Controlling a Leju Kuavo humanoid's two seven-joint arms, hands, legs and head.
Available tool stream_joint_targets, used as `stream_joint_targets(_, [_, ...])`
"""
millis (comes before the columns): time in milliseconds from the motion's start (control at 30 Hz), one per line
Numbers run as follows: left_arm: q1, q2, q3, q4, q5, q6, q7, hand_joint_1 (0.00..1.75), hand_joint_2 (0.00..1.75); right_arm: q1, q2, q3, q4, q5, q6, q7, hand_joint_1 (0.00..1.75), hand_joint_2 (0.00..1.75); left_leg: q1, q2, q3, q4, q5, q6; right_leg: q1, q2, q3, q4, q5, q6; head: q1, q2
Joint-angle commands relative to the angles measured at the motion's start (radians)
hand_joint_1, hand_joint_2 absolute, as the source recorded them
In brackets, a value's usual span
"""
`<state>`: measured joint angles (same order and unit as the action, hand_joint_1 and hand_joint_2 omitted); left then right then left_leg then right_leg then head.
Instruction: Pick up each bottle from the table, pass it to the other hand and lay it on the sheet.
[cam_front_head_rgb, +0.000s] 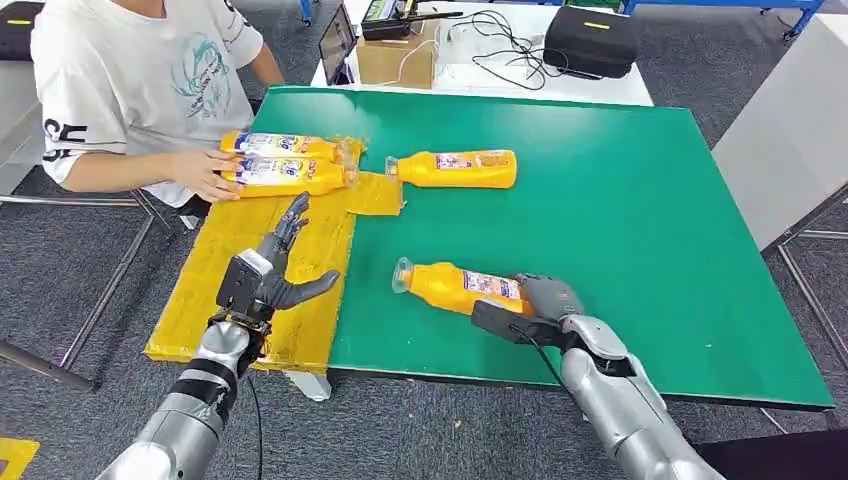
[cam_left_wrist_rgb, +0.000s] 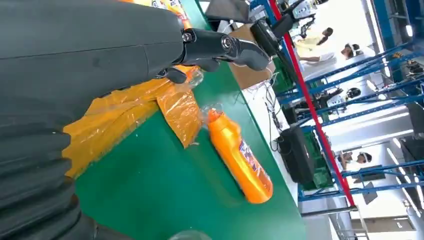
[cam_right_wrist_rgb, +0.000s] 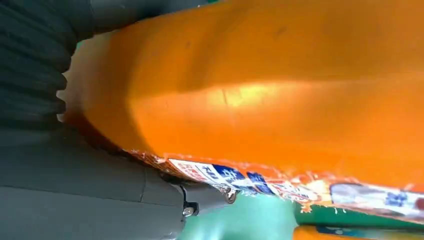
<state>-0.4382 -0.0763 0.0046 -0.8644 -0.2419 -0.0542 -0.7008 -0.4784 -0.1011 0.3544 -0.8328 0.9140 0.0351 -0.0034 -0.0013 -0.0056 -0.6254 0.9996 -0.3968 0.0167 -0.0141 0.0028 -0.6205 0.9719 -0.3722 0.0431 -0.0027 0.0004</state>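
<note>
A robotics lab: blue metal racking (cam_left_wrist_rgb: 380, 90), cabled gear on a white bench (cam_front_head_rgb: 520, 75), grey carpet (cam_front_head_rgb: 60, 270).

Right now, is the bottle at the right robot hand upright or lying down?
Lying down: the bottle rests on its side on the green table, cap toward the sheet, right robot hand at its base.

Your right hand (cam_front_head_rgb: 535, 298) grips the near bottle (cam_front_head_rgb: 455, 286) on the green table (cam_front_head_rgb: 640, 210), with bare green to its right and beyond it. Between that bottle and the yellow sheet (cam_front_head_rgb: 230, 290) lies an open strip of table. Your left hand (cam_front_head_rgb: 275, 270) hovers over the sheet's near half, fingers spread and holding nothing. The sheet's far end is taken up by two bottles (cam_front_head_rgb: 285, 162) and a person's hand (cam_front_head_rgb: 205, 172) resting on them. A fourth bottle (cam_front_head_rgb: 455, 168) lies just beside the sheet's far corner, its cap at the crumpled edge.
</note>
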Motion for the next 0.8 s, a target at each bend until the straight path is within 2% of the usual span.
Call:
stream_joint_targets(33, [-0.066,-0.010,-0.006,0.097,0.020,-0.024,0.003,0.00,1.75,-0.088,-0.021,0.081,0.257,-0.038,0.094,-0.059,1.75,1.75,0.001,-0.002,0.002,0.000,-0.001,-0.001,0.001,-0.002,0.003,-0.001,-0.001,-0.001,0.000,0.000])
stream_joint_targets(100, [-0.080,-0.011,-0.009,0.115,0.031,-0.034,0.003,0.00,1.75,-0.118,-0.026,0.095,0.305,-0.057,0.130,-0.090,1.75,1.75,0.001,-0.002,0.003,0.000,-0.001,-0.001,0.002,-0.003,0.005,-0.001,-0.002,-0.001,0.000,0.000])
stream_joint_targets(200, [-0.084,-0.010,-0.017,0.122,0.035,-0.022,0.003,0.00,1.75,-0.130,-0.023,0.091,0.326,-0.088,0.109,-0.115,1.75,1.75,0.002,-0.001,0.004,0.000,-0.001,-0.001,0.002,-0.003,0.006,-0.002,-0.001,-0.001,0.000,0.000])
stream_joint_targets(300, [-0.081,-0.014,-0.026,0.125,0.041,-0.005,0.003,0.00,1.75,-0.082,0.023,0.025,0.275,-0.185,0.011,-0.156,1.75,1.75,0.002,-0.002,0.006,-0.001,-0.001,-0.001,0.002,-0.003,0.007,-0.002,-0.001,-0.001,0.000,0.000])
stream_joint_targets(467, [-0.097,-0.060,-0.009,0.162,0.040,0.023,0.007,0.00,1.75,0.076,0.186,-0.150,0.034,-0.410,-0.249,-0.237,1.75,1.75,0.002,0.001,0.007,-0.001,-0.001,-0.001,0.002,0.000,0.008,-0.002,0.000,-0.002,0.001,0.000])
stream_joint_targets(533, [-0.101,-0.077,-0.018,0.159,0.043,0.023,0.025,0.00,1.75,0.090,0.236,-0.161,0.000,-0.439,-0.302,-0.251,1.75,1.75,0.002,0.002,0.006,-0.001,-0.002,-0.002,0.002,0.001,0.006,-0.001,0.000,-0.002,0.000,0.000])
stream_joint_targets(667, [-0.104,-0.096,-0.043,0.158,0.062,0.006,0.062,0.00,1.75,0.058,0.293,-0.137,0.051,-0.460,-0.373,-0.281,1.75,1.75,0.001,0.001,0.000,0.000,-0.001,-0.001,0.001,0.000,0.000,0.001,0.000,-0.002,0.000,0.000])
stream_joint_targets(800, [-0.100,-0.098,-0.052,0.150,0.065,0.002,0.068,0.00,1.75,0.046,0.301,-0.124,0.070,-0.455,-0.395,-0.286,1.75,1.75,0.002,0.002,-0.002,0.000,-0.003,-0.002,0.002,0.001,-0.002,0.001,-0.001,-0.003,0.000,0.000])
